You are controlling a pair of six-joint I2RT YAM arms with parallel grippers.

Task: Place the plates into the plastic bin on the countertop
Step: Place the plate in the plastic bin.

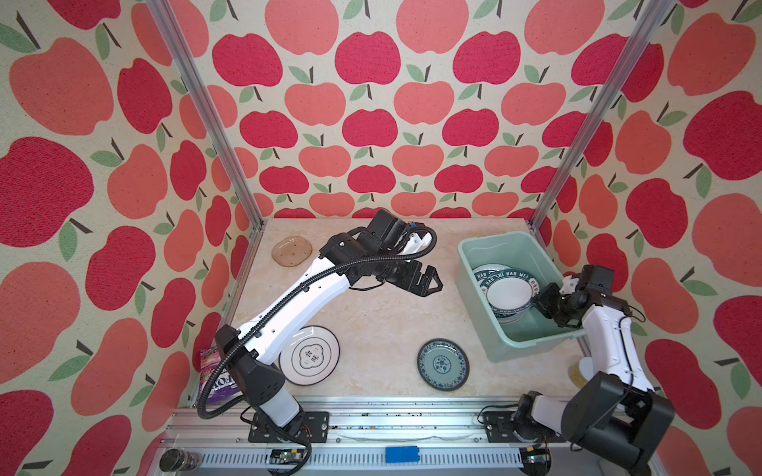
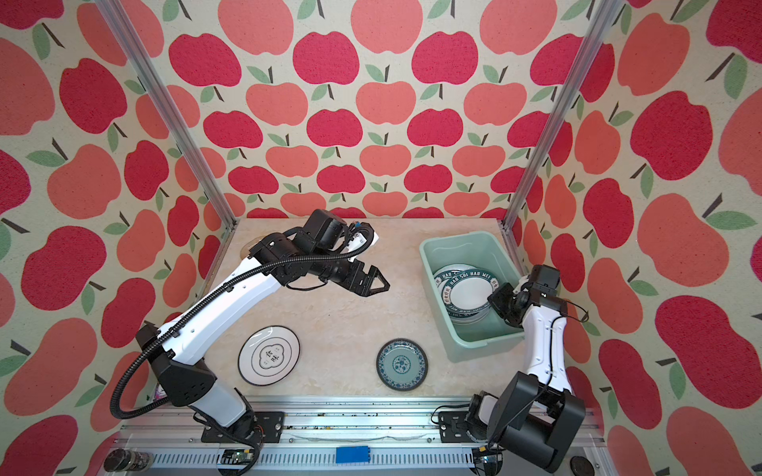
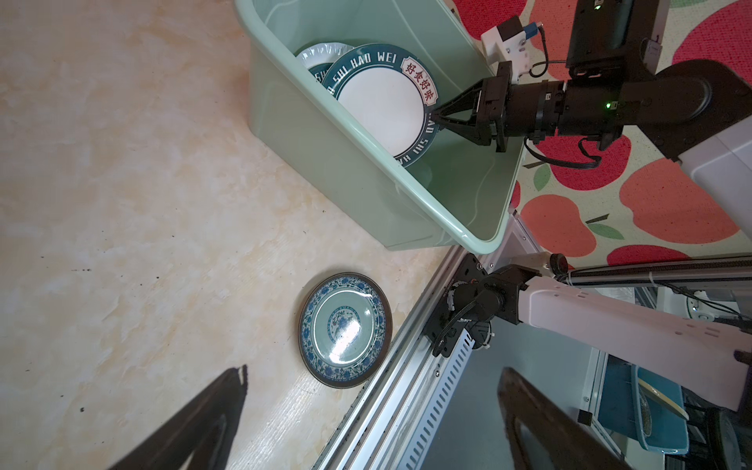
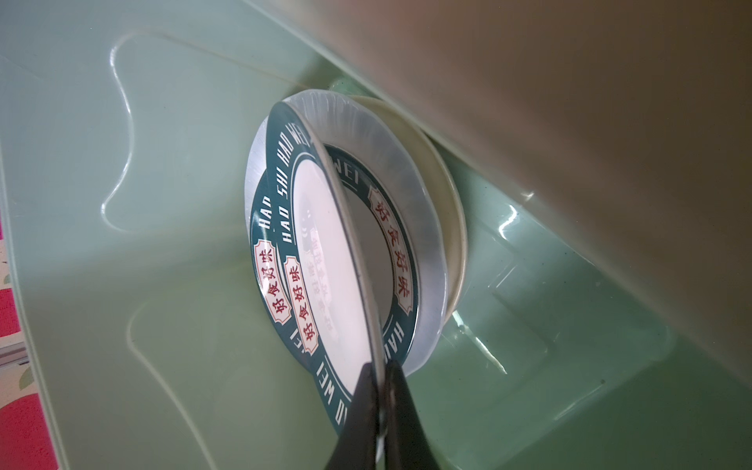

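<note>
Green-lettered plate (image 4: 325, 252) is down inside the plastic bin (image 1: 532, 346), tilted up over the second lettered plate (image 4: 401, 260) lying in there, and my right pincer (image 4: 380, 378) is clamped on its rim. My left pincer (image 1: 431, 283) hangs wide apart with nothing in it over the middle of the worktop (image 1: 371, 321). Teal plate (image 1: 443, 364), black-rimmed plate (image 1: 310, 362) and amber plate (image 1: 292, 250) sit out on it, well apart.
</note>
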